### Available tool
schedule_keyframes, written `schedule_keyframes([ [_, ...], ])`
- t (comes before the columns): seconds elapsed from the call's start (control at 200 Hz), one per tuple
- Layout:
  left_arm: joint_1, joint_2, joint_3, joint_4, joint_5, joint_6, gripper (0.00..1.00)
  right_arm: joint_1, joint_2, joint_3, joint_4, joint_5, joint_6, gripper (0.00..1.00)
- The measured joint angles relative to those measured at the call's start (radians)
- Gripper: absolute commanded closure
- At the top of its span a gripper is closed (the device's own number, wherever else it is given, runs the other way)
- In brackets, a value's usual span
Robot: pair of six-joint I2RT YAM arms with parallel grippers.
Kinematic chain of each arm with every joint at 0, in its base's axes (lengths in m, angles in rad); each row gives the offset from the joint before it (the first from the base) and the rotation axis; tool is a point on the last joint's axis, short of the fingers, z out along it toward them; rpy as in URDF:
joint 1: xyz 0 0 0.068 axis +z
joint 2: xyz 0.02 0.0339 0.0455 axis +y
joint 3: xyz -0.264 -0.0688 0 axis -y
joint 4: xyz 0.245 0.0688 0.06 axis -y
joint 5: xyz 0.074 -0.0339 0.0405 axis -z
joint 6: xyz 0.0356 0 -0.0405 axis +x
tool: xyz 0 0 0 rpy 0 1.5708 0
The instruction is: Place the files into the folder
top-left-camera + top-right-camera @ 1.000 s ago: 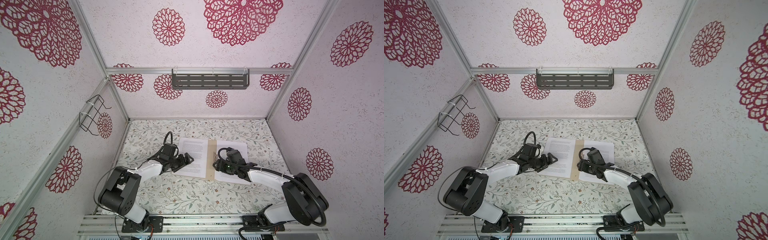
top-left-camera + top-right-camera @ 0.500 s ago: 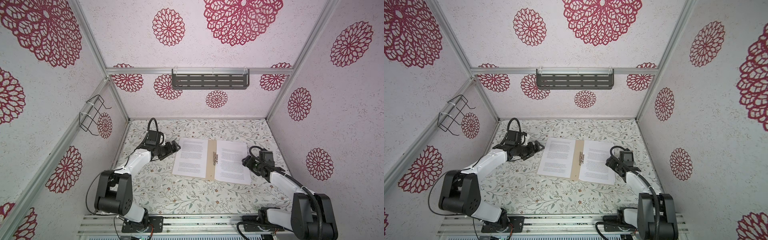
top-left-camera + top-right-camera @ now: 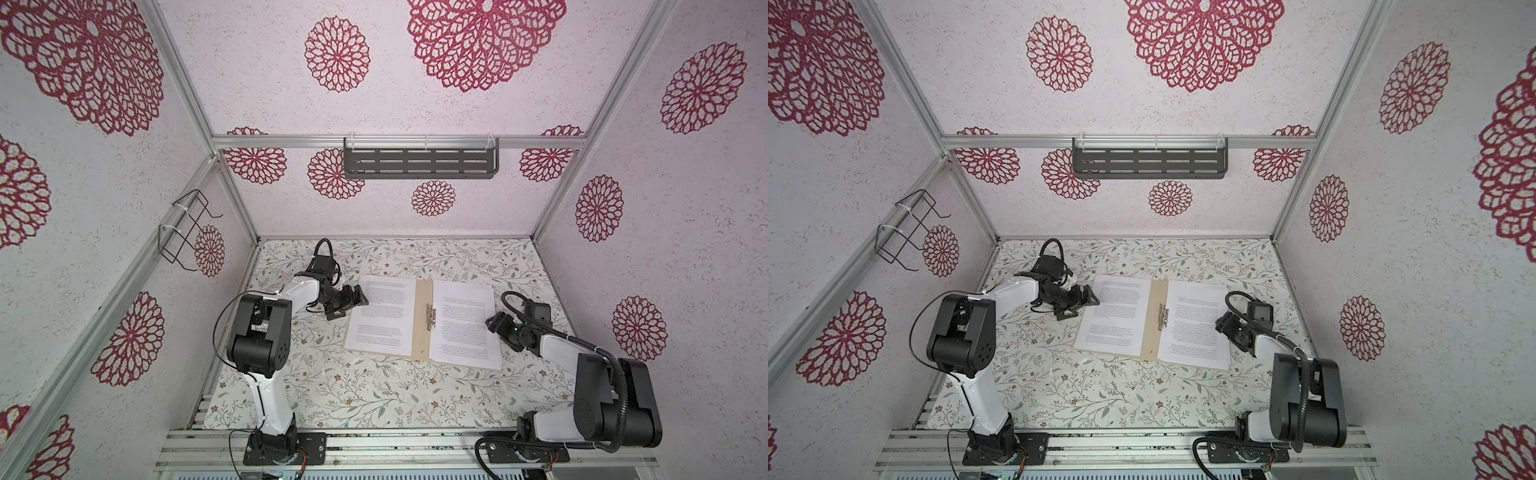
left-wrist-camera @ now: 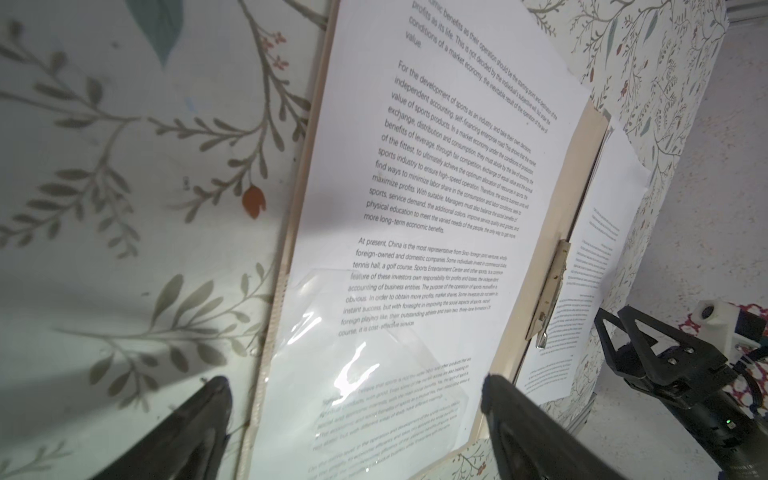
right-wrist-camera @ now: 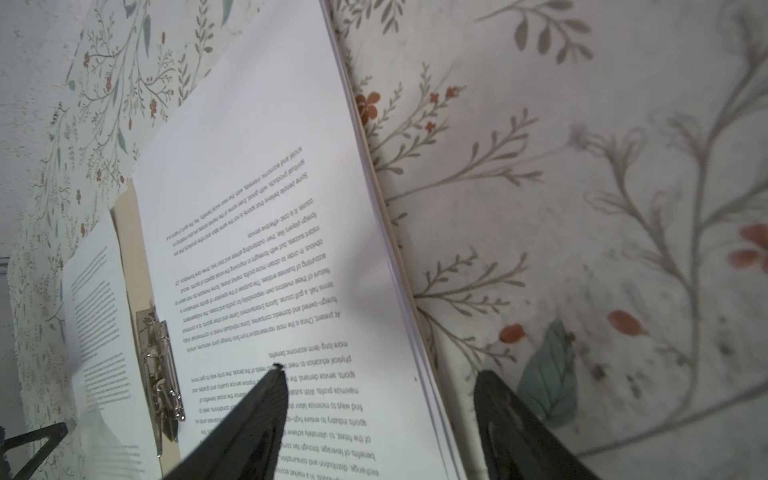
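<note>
Your folder (image 3: 422, 299) lies open and flat at the middle of the desk (image 3: 353, 395), with files (image 3: 463, 328) on both leaves. Your left fingers (image 3: 349, 305) gape wide at its left edge. Your right fingers (image 3: 500, 332) stand apart, empty, astride its right edge.

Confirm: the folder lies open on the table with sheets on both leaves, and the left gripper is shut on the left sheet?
Not quite. The left gripper is open, jaws wide apart at the left sheet, clamping nothing, as the left wrist view shows. The folder does lie open with sheets on both leaves.
</note>
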Motion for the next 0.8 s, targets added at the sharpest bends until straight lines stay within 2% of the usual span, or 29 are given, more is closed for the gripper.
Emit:
schedule_keyframes([
  [0.19,0.001,0.081,0.071,-0.019,0.021,0.029,0.03,0.0,0.044,0.027,0.02,-0.053,-0.032,0.26],
  [0.5,0.007,0.103,0.08,0.0,0.113,0.046,0.03,-0.011,0.108,0.065,0.055,-0.101,-0.071,0.3],
  [0.69,0.022,0.049,0.003,0.061,0.167,-0.002,0.03,-0.016,0.12,0.067,0.078,-0.106,-0.078,0.3],
  [0.795,0.029,-0.05,-0.058,0.124,0.212,-0.068,0.03,-0.007,0.126,0.072,0.077,-0.105,-0.094,0.31],
])
